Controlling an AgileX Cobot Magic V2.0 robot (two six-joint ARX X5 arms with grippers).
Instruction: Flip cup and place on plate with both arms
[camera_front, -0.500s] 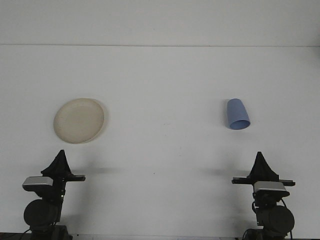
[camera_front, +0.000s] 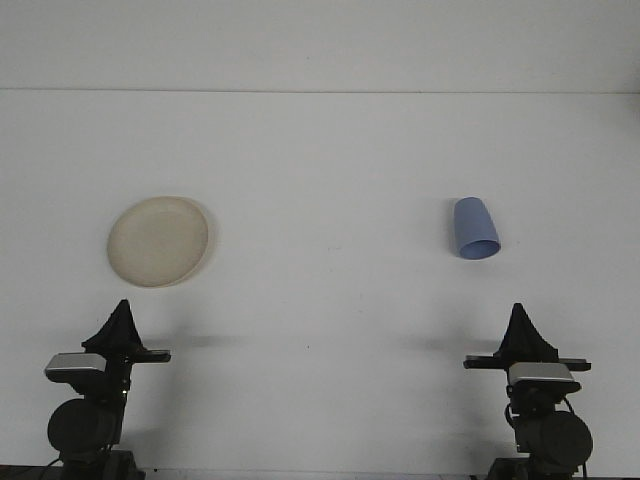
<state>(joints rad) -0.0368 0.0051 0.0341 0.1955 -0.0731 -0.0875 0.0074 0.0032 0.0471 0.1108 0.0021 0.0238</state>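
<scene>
Both arms parked low in frame, left claw (camera_front: 122, 318) and right claw (camera_front: 524, 322), spread or pinched I cannot tell, nothing grasped yet, so next comes reaching the tipped blue cup (camera_front: 475, 228) centre-right, cream plate (camera_front: 159, 241) waiting centre-left on the bench (camera_front: 330, 160).

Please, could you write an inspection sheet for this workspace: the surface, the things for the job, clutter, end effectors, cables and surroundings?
Surface: white table, plain, no stains or spills seen.
Job's things: blue cup on the right side, lying on its side with its opening toward the camera; cream plate on the left side, nothing on it. The two are far apart.
Clutter: nothing seen.
End effectors: left end effector and right end effector sit at the near edge, both away from the cup and plate, holding nothing.
Cables: a dark cable beside each arm's base; otherwise nothing seen.
Surroundings: plain white wall behind the table.
</scene>
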